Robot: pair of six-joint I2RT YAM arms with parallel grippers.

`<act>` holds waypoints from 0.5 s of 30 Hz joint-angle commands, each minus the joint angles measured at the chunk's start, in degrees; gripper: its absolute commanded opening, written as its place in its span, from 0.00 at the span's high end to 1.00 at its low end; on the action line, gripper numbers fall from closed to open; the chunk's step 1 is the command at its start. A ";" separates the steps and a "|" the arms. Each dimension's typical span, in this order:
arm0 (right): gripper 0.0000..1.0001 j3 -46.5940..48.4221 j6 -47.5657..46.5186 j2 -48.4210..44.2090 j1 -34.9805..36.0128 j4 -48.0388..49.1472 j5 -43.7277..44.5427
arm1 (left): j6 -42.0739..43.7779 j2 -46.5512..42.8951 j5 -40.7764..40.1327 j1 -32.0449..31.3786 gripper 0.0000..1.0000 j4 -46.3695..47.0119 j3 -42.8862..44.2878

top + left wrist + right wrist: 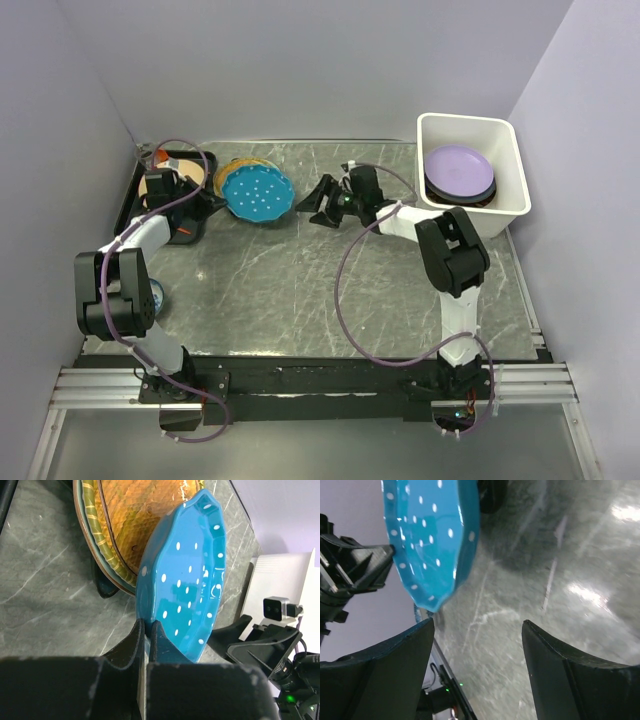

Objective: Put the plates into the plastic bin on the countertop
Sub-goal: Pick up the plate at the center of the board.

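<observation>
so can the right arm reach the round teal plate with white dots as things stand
Probably yes: the right gripper is open and faces the free edge of the round teal dotted plate, with nothing between. The left gripper pinches the opposite rim.

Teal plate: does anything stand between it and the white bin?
Yes. The open right gripper sits on the straight line from the teal plate to the bin, close to the plate. The left gripper pinches the plate's rim. I see nothing else between them.
</observation>
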 commanded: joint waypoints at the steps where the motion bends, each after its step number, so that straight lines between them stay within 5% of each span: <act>1: 0.22 5.58 4.09 1.83 1.19 6.60 -1.25 | -0.97 -1.89 3.11 -0.09 0.99 6.30 1.04; 15: 0.31 13.50 9.72 9.83 3.04 7.30 -0.10 | -0.70 -1.71 3.73 -0.09 0.99 6.30 0.96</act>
